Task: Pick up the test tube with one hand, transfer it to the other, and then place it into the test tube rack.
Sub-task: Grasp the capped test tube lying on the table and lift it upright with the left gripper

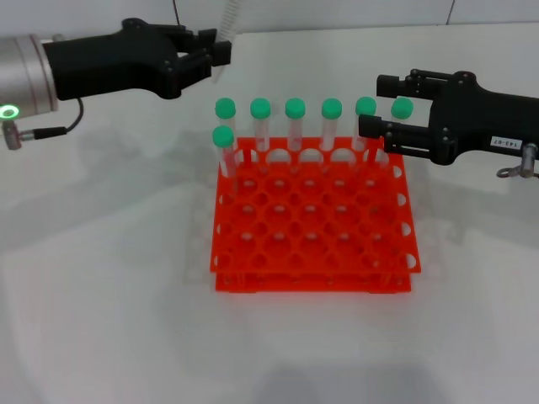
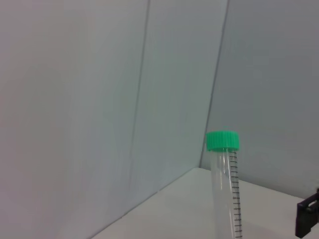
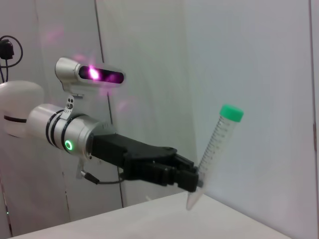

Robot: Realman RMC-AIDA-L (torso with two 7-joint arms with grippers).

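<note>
My left gripper hangs above the table behind the rack's back left corner, shut on the lower end of the test tube. The clear tube slants upward, and its top runs out of the head view. The right wrist view shows that gripper pinching the tube near its pointed tip, green cap uppermost. The left wrist view shows the tube upright with its cap. The orange-red test tube rack stands mid-table. My labelled right gripper is open at the rack's back right, level with the tube caps there.
Several green-capped tubes stand in the rack's back row, and one more in the second row at left. A cable and plug hang under the left wrist. White table surrounds the rack; a grey wall is behind.
</note>
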